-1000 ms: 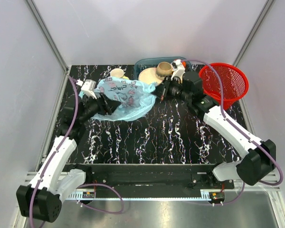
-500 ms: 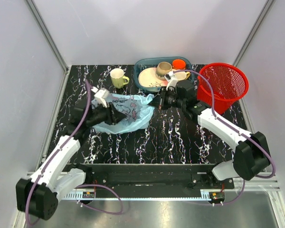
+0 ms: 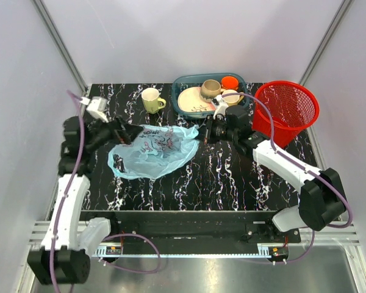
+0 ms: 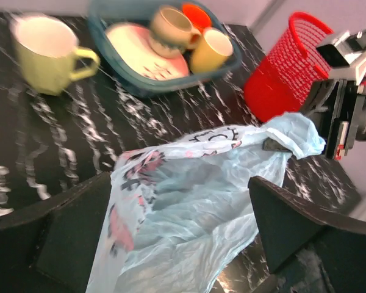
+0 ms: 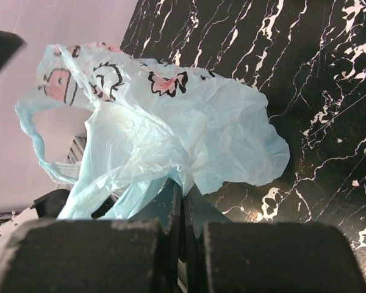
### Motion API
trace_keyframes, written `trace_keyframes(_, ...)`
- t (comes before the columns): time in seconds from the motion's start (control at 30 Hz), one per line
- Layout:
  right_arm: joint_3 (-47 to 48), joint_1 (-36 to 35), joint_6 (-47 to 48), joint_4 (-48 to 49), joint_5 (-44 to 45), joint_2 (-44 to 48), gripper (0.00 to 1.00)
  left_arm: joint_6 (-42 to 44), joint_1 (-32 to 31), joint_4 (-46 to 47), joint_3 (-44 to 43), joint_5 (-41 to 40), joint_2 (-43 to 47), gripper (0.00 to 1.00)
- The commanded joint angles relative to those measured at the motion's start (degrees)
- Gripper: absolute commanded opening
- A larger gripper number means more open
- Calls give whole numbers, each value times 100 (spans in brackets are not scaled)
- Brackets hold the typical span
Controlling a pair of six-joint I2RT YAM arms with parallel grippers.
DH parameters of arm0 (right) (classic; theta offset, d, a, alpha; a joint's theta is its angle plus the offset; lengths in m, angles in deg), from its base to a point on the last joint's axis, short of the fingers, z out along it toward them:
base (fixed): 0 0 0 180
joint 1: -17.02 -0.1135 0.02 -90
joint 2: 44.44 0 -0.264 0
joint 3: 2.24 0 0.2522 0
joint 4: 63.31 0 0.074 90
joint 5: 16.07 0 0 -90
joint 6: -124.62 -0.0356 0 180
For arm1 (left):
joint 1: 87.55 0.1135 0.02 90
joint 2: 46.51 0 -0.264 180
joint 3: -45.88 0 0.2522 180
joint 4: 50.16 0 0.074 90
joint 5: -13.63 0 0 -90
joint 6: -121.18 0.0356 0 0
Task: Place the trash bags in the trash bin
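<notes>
Light-blue trash bag (image 3: 154,151) spread on the table (image 3: 232,183), right gripper (image 3: 202,133) pinching one corner, left gripper (image 3: 134,132) with fingers wide apart at its other end.

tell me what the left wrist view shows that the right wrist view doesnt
Left wrist only: the yellow mug, the teal tray of dishes, and the red basket. Right wrist only: the bag's loop handle. Both: the blue printed bag, the marbled table, and the right gripper shut on the bag's edge.
</notes>
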Motion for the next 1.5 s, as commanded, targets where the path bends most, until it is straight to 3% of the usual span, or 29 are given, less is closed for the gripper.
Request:
trace_keyframes(0.0,133,-22,-169,8,60,180,0,1588,477,-2459,-889,-649,617,99)
trace_keyframes(0.13,204,-22,-266,52,60,144,0,2249,503,-3670,-865,-1057,494,99)
trace_keyframes(0.23,230,-13,-187,17,52,127,0,2365,521,-3803,-767,-1285,232,99)
trace_keyframes(0.33,247,-13,-134,17,17,101,0,2330,547,-3277,-636,-1759,108,99)
trace_keyframes(0.47,300,13,-301,17,-1,31,0,2575,547,-3389,-539,-604,-506,99)
trace_keyframes(0.53,335,30,-371,8,-27,-5,0,2778,425,-3268,-399,-30,-613,93)
trace_keyframes(0.57,370,48,-424,8,-27,-57,0,2804,424,-3189,-346,93,-770,88)
trace_keyframes(0.6,405,135,-450,8,-36,-92,0,2926,433,-3196,-371,208,-868,61)
trace_keyframes(0.7,660,608,-346,-316,-28,-67,0,2955,844,-3197,-906,235,-1089,3)
trace_keyframes(0.73,765,724,20,-700,181,-32,0,2815,1011,-3075,-1369,235,-1027,0)
trace_keyframes(0.83,1161,909,803,-1002,176,92,0,2332,804,-2871,-2152,445,-903,0)
trace_keyframes(0.9,1293,883,806,-915,-288,118,1,1911,-53,-3090,-2296,568,-1113,0)
trace_keyframes(0.93,1389,726,963,-1159,-300,66,7,1760,-303,-3100,-2236,587,-1176,0)
trace_keyframes(1.03,1610,628,1385,-1399,-160,-102,35,1294,-841,-2837,-1902,621,-1439,0)
trace_keyframes(1.1,1522,628,1840,-1407,85,-84,68,1039,-868,-2670,-1673,805,-1624,0)
trace_keyframes(1.23,1557,628,2449,-1443,358,-154,56,1108,-876,-2809,-1830,1096,-1913,0)
trace_keyframes(1.33,1627,628,2888,-1478,587,-224,70,1405,-868,-3344,-2138,1350,-2081,0)
trace_keyframes(1.47,1689,619,3635,-1635,605,-190,81,1977,-868,-3881,-2419,1246,-2239,0)
